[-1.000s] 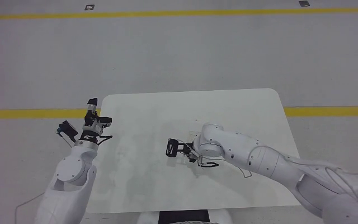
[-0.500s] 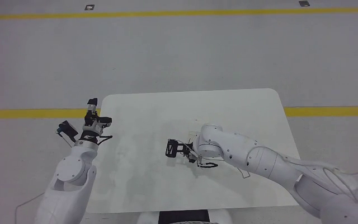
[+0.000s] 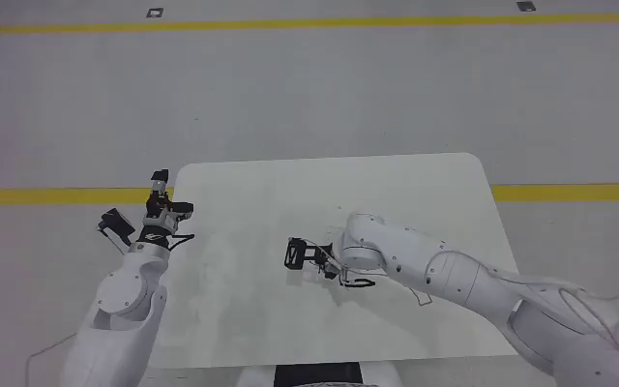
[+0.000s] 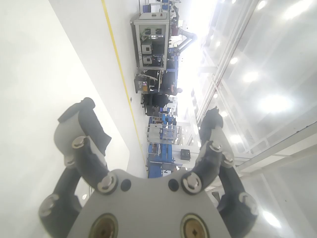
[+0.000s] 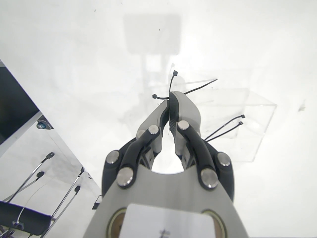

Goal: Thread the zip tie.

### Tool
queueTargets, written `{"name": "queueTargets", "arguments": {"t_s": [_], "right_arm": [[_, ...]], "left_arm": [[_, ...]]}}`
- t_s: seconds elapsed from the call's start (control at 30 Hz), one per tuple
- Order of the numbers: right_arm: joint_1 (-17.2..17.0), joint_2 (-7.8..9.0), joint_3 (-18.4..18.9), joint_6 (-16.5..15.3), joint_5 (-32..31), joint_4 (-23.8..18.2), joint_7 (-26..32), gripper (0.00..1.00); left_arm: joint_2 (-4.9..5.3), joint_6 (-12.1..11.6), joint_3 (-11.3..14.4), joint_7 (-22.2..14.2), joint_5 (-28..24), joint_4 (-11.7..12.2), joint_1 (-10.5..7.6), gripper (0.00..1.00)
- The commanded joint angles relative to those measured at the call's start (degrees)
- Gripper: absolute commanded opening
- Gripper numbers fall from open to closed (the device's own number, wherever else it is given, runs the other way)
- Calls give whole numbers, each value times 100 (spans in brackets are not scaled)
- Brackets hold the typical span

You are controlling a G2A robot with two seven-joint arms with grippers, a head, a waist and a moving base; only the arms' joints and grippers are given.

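My right gripper (image 5: 170, 100) is shut on black zip tie (image 5: 172, 81) material just above the white table (image 5: 74, 38). Two small heads and one thin tail stick out past its fingertips; I cannot tell whether they belong to one tie or two. From above, the right gripper (image 3: 325, 265) hangs over the middle of the table (image 3: 406, 184). My left gripper (image 4: 148, 117) is open with nothing between its fingers (image 4: 83, 122), and it stands at the table's left edge (image 3: 164, 195), far from the ties.
Just beyond my right gripper a clear plastic box (image 5: 257, 125) sits on the table with two more black zip ties (image 5: 226, 130) in it. The table's edge and some chair legs (image 5: 37, 172) lie close by on the robot's side.
The right gripper has edged slightly left over the table with the zip tie still in it. The left arm has kept still.
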Motion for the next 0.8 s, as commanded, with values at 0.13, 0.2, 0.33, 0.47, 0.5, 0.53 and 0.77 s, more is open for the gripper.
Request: {"name": "queueTargets", "arguments": {"t_s": [0.13,0.2,0.33,0.47,0.5,0.53,0.77], "right_arm": [[59,61,0,0,-14,-136,2,0],[77,93,0,0,-24,-202,-8,0],[114,162,10,0,-47,-331,-23,0],[121,245,64,0,-90,-461,-37,0],[118,272,85,0,-110,-506,-33,0],[111,292,102,0,-123,-540,-28,0],[34,425,259,0,-287,-818,46,0]], "left_arm": [[0,0,0,0,0,0,0,100],[0,0,0,0,0,0,0,100],[0,0,0,0,0,0,0,100],[0,0,0,0,0,0,0,100],[0,0,0,0,0,0,0,100],[0,0,0,0,0,0,0,100],[0,0,0,0,0,0,0,100]]}}
